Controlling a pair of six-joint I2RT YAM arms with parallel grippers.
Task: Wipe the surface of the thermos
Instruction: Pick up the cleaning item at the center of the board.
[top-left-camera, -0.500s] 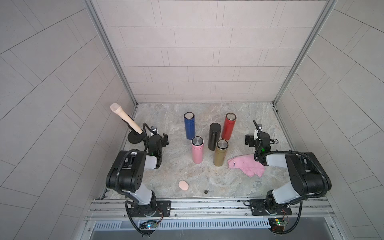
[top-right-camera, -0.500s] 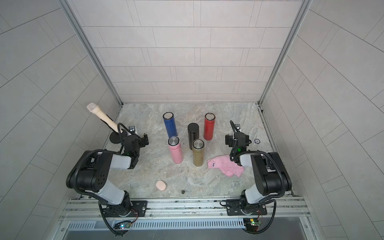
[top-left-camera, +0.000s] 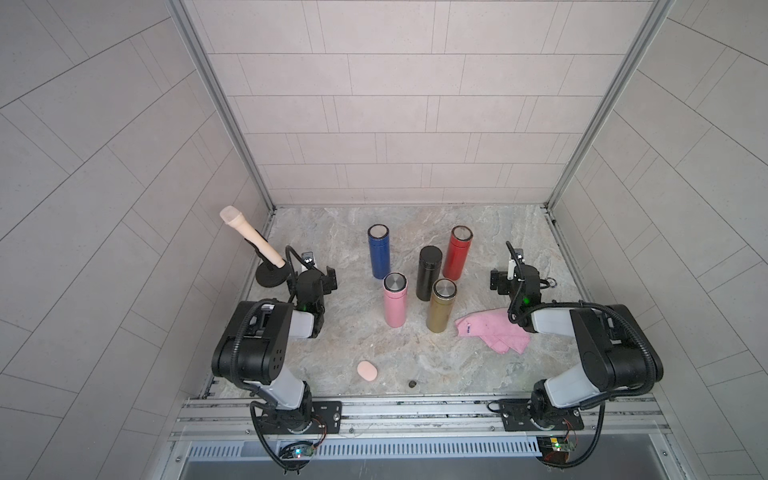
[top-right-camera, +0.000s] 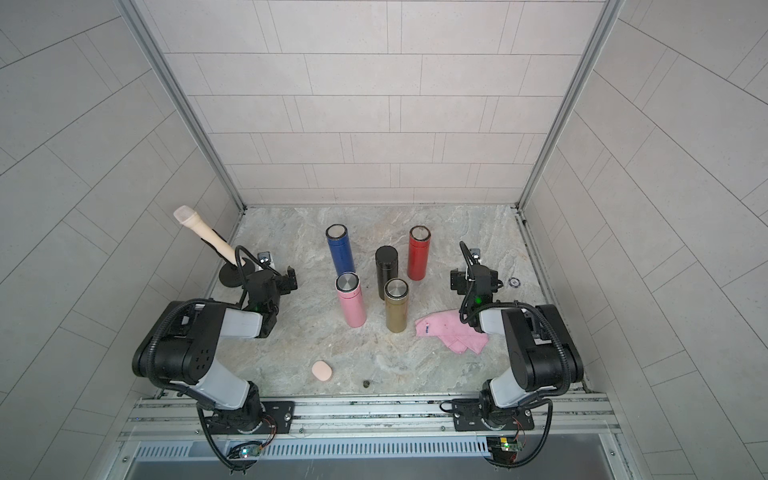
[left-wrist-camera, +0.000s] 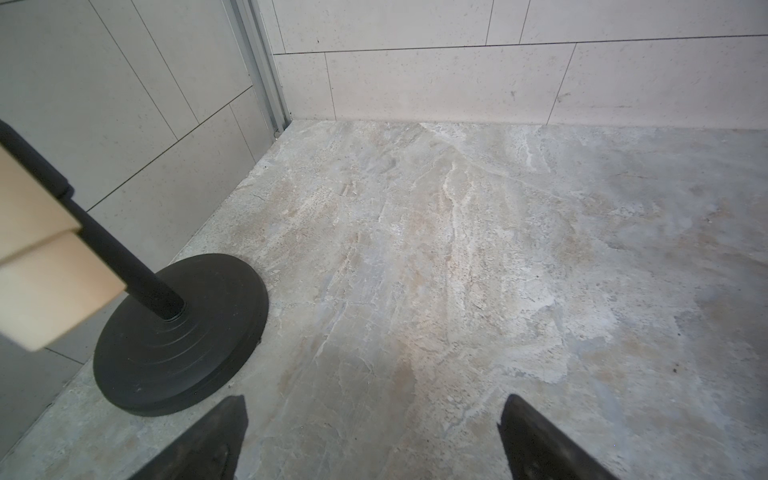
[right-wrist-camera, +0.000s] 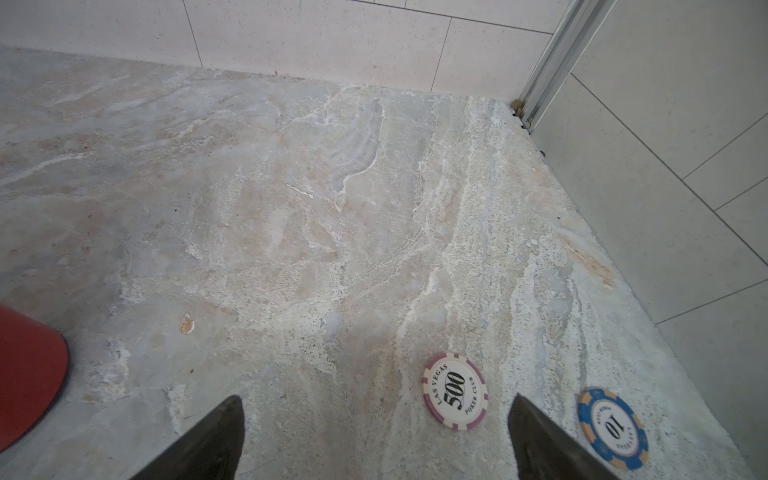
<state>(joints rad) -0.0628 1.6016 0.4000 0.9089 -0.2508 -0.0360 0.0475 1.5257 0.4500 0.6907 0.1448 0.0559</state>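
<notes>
Left gripper (left-wrist-camera: 374, 419) and right gripper (right-wrist-camera: 376, 419): jaws spread, holding nothing. Five thermoses stand upright at the centre of the table (top-left-camera: 415, 365): blue thermos (top-left-camera: 378, 257), red thermos (top-left-camera: 457, 258), black thermos (top-left-camera: 428, 273), pink thermos (top-left-camera: 394, 300), gold thermos (top-left-camera: 440, 305). The pink cloth (top-left-camera: 490, 332) lies beside the gold thermos.

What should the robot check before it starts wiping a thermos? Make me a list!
1. The right gripper is open and empty: ok.
2. The left gripper is open and empty: ok.
3. The pink cloth is held: not ok, it lies loose near the gold thermos.
4. The blue thermos, red thermos, black thermos, pink thermos and gold thermos stand upright: ok.
5. Which thermos to wipe: cannot tell.
</notes>
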